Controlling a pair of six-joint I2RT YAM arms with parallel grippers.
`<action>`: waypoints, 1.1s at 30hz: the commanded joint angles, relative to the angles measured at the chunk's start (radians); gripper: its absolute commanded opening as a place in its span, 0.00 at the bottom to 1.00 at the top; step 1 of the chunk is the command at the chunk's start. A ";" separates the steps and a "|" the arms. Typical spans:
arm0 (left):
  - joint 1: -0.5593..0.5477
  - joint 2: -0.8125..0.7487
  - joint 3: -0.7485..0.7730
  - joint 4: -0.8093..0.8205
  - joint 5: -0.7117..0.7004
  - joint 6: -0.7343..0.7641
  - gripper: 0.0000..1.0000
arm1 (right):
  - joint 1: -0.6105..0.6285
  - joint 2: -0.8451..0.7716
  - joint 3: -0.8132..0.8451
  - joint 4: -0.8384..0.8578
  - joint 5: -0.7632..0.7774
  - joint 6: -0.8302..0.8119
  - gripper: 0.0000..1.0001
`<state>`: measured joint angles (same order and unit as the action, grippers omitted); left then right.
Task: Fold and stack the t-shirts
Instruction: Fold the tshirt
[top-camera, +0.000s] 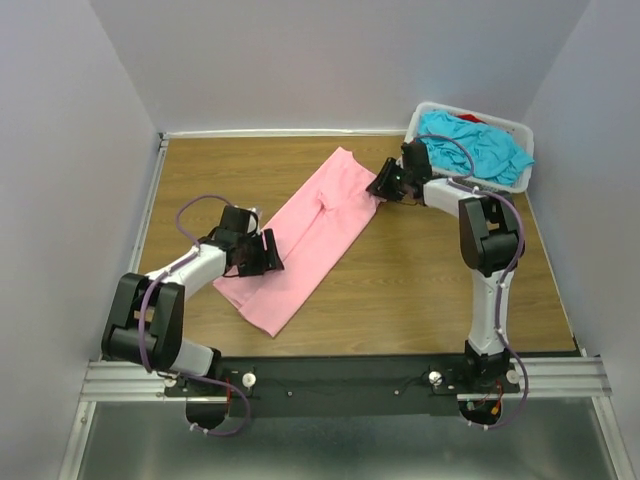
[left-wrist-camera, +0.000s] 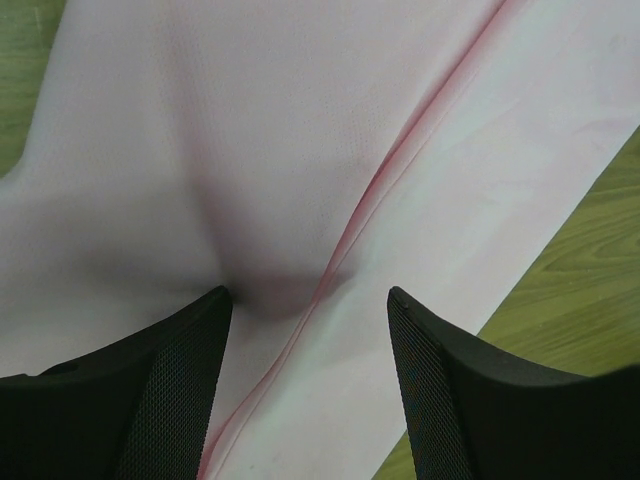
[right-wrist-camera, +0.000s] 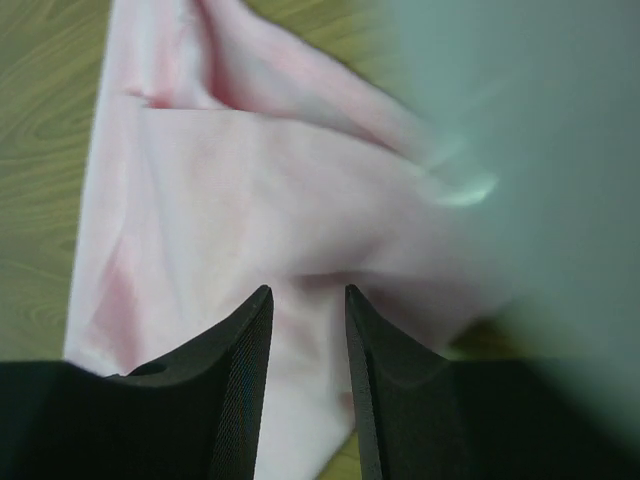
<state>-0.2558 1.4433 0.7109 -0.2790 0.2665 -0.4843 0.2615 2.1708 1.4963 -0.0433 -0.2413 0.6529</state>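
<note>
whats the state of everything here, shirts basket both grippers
pink shirt: folded lengthwise into a long strip, lying flat on the table
blue shirts: crumpled, unfolded, piled in the basket
basket: upright, far right corner, holding the blue shirts
left gripper: open, over the pink shirt's near end
right gripper: jaws narrowly apart at the pink shirt's far edge, grip unclear

One pink t-shirt (top-camera: 318, 232) – one turquoise heap (top-camera: 485, 148) – one basket (top-camera: 505, 184)
</note>
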 joint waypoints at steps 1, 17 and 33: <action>-0.002 -0.034 -0.048 -0.046 0.017 -0.019 0.72 | -0.076 -0.021 -0.115 0.128 0.039 -0.085 0.42; 0.000 -0.323 0.051 -0.045 -0.062 -0.021 0.88 | -0.007 -0.310 -0.274 0.120 -0.053 -0.084 0.51; 0.001 -0.436 -0.007 0.208 -0.348 0.099 0.91 | 0.154 -0.129 -0.301 0.123 0.158 -0.066 0.51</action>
<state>-0.2550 1.0077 0.7437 -0.1448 -0.0132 -0.4141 0.4210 1.9865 1.1767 0.0860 -0.1673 0.6556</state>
